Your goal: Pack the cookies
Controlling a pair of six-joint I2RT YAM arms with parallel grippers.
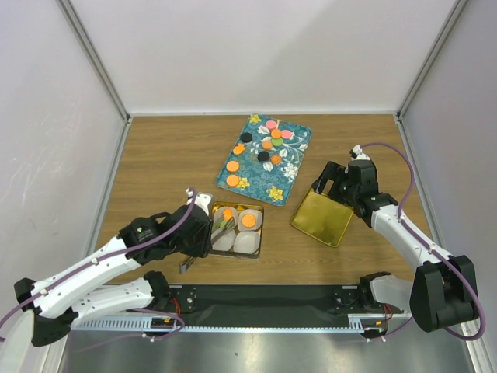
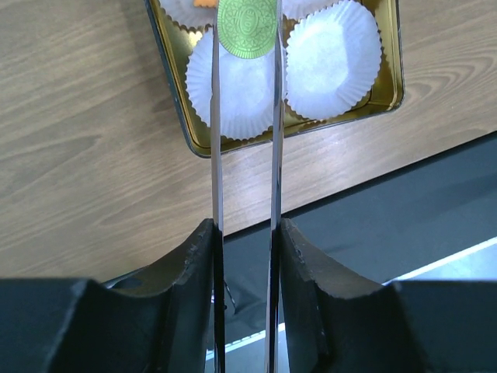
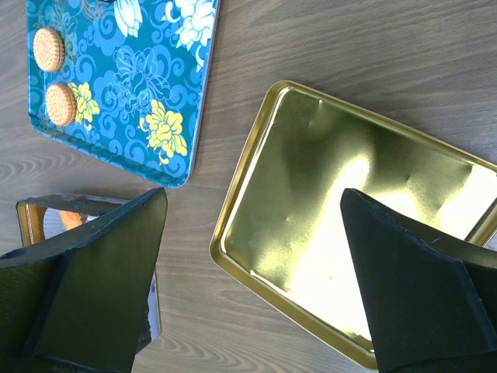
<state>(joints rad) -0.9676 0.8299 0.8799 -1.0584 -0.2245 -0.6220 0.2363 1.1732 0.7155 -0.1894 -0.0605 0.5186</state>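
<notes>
On teal tray (image 1: 253, 172): cookies (image 1: 267, 144); gold lid (image 1: 322, 217) beside.

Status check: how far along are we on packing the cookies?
Barely begun. Done: at least one orange cookie sits in the gold tin. In hand: tongs in the left gripper hold a green cookie over the paper cups. Left: roughly a dozen cookies on the teal tray, and the lid, off, beneath the open right gripper.

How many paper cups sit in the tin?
4 cups, all in the tin: one beneath the green cookie in the tongs, one right of it, two more cropped at the left wrist view's top edge. None looks hidden.
</notes>
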